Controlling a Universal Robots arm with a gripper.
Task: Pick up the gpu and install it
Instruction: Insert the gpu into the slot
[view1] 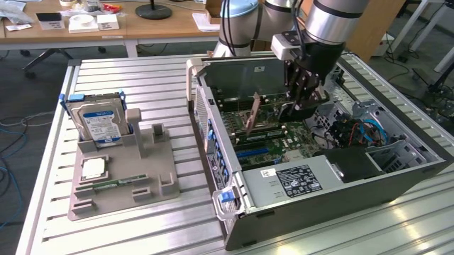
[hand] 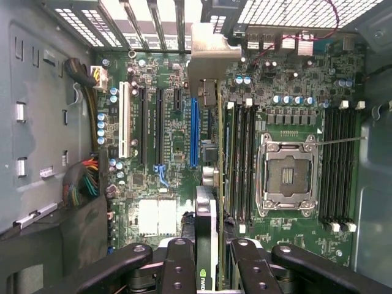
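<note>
My gripper [view1: 302, 108] reaches down into the open computer case [view1: 333, 204] and is shut on the gpu [view1: 252, 114], a thin card held on edge with its NVIDIA logo showing. In the wrist view the gpu [hand: 208, 239] runs edge-on away from my gripper [hand: 211, 269], and its black fingers [hand: 177, 263] clamp it from both sides. The card's silver end bracket [hand: 211, 58] sits near the case's rear slot openings. The card hangs above the motherboard [hand: 153, 214], beside the long blue slot [hand: 194, 131], on the side toward the memory slots [hand: 242, 159].
On the grey fixture [view1: 142, 175] at the exterior view's left stand a blue-labelled hard drive [view1: 99, 122], a square chip [view1: 93, 169] and a green memory stick [view1: 114, 183]. Inside the case are the empty CPU socket [hand: 288, 174], coloured cables [hand: 86, 180] and the case walls.
</note>
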